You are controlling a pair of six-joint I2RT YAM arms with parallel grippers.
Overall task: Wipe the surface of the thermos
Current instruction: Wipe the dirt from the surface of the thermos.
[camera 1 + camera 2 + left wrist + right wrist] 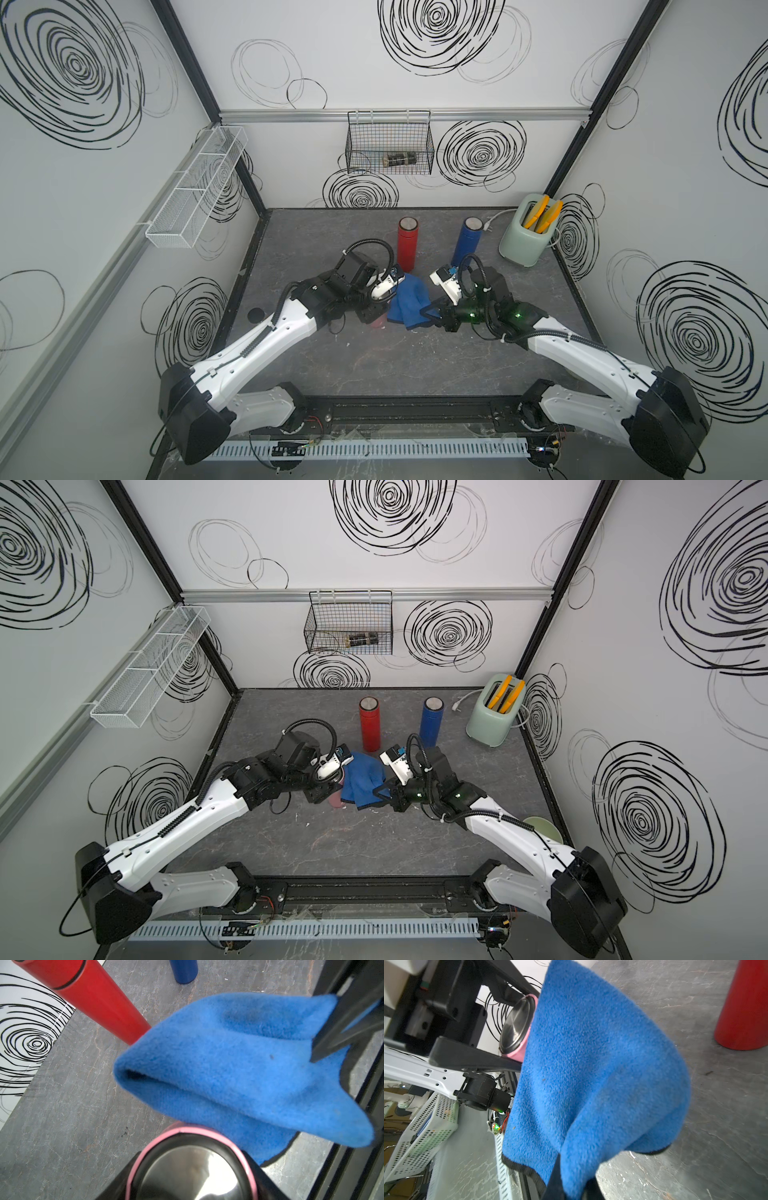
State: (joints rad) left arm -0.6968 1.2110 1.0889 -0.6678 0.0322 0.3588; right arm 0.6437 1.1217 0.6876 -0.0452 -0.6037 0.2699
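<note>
Pink thermos [193, 1169], steel lid close to the left wrist camera, sits clamped in the left gripper [372, 315] near the grey table's [415, 374] centre. Right gripper [428, 312] pinches a blue fleece cloth [409, 301] draped against its side. Red thermos [407, 245] and blue thermos [468, 243] stand upright behind.

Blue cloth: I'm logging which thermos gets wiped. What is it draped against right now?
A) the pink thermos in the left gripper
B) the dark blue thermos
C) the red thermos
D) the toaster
A: the blue cloth, pinched by the right gripper, drapes over the pink thermos that the left gripper holds; the red thermos and dark blue thermos stand apart farther back.
</note>
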